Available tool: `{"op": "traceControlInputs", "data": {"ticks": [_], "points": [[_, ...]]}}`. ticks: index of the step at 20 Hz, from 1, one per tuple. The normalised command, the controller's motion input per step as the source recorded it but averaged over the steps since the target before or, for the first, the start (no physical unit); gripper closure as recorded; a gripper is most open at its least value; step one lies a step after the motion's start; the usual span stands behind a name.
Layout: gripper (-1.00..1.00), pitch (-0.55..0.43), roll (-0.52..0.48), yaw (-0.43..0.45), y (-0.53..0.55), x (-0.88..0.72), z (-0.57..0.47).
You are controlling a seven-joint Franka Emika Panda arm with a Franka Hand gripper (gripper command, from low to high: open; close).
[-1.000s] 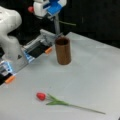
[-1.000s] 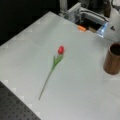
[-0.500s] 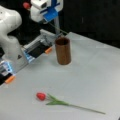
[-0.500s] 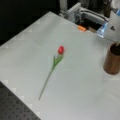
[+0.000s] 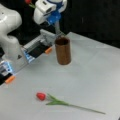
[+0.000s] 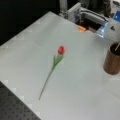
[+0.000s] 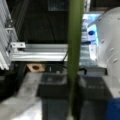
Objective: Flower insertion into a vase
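A pale grey counter (image 5: 95, 70) fills both front views, with a dark backdrop and aluminium framing behind it. The vase (image 5: 62, 50) stands upright toward the far edge of the counter; in a front view it sits at the right edge (image 6: 112, 61), with a thin stem showing in front of its mouth.

The hand (image 5: 58, 28) hangs above and to one side of the vase opening, pinching a flower whose red bloom (image 5: 28, 1) shows at a front view's top left. The green stem (image 7: 74, 57) runs straight down the middle of the wrist view, so the grip looks firm but slanted. The stem's lower end appears still outside the vase, near the rim.

A second tulip (image 5: 53, 100) lies flat on the counter, well apart from the vase, its head toward a front view's left; it also shows in a front view lying alone mid-counter (image 6: 56, 65).

To do this step well, I judge the stem should be brought upright and centred over the mouth, lowered slowly so it does not catch the rim or tip the vase, and released only once the vase itself can support it.
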Motion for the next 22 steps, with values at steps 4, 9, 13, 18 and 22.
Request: {"op": "traceControlInputs", "data": {"ticks": [4, 9, 13, 18, 22], "points": [[1.0, 0.493, -0.196, 0.07, 0.03, 0.24, 0.1], [1.0, 0.423, -0.185, 0.044, -0.03, 0.22, 0.07], [1.0, 0.343, -0.182, 0.042, -0.08, 0.18, 0.06], [1.0, 0.352, -0.207, 0.019, -0.05, 0.18, 0.07], [1.0, 0.417, -0.237, 0.023, 0.04, 0.3, 0.08]]}}
